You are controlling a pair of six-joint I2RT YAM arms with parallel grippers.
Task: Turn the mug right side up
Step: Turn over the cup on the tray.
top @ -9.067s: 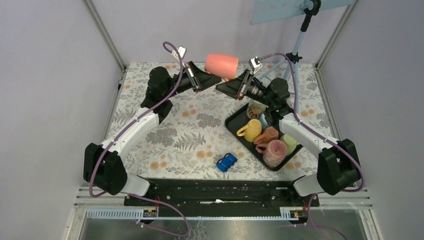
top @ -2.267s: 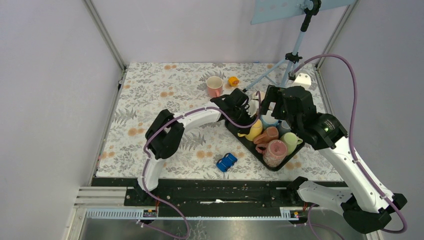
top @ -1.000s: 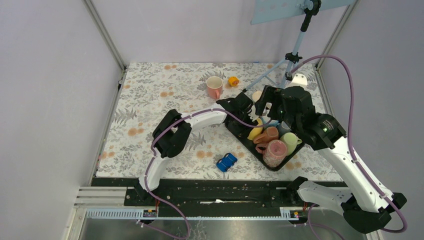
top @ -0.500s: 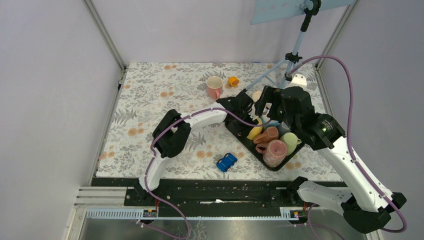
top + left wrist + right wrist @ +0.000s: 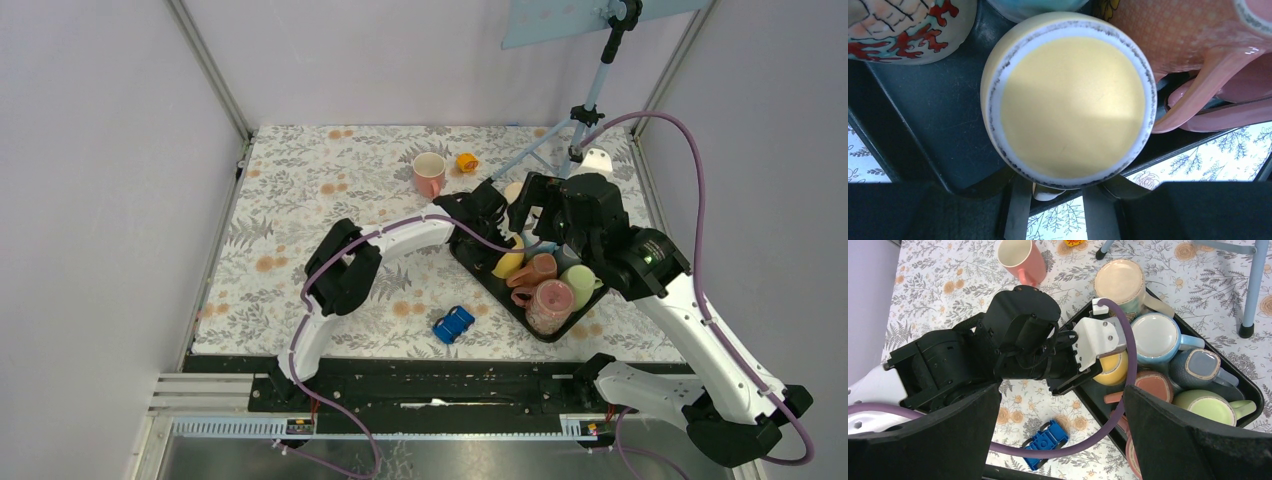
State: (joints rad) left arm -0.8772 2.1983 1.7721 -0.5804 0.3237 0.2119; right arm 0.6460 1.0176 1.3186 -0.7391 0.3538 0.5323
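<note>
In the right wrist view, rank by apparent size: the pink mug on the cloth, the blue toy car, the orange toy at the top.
1. pink mug, clearly largest.
2. blue toy car, smaller.
3. orange toy, smallest, though cut off by the frame's top edge, so its full size is unsure.

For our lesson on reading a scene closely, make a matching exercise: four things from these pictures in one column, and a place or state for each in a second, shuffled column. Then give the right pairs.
Column one
1. yellow ceramic mug
2. pink ceramic mug
3. small blue toy car
4. right gripper

Column two
A. upright on the floral tablecloth, beyond the tray
B. wide open, above the black plastic tray
C. upside down in the tray, between the left gripper's fingers
D. on the tablecloth, on the near side of the tray

Pairs: 1-C, 2-A, 3-D, 4-B
</note>
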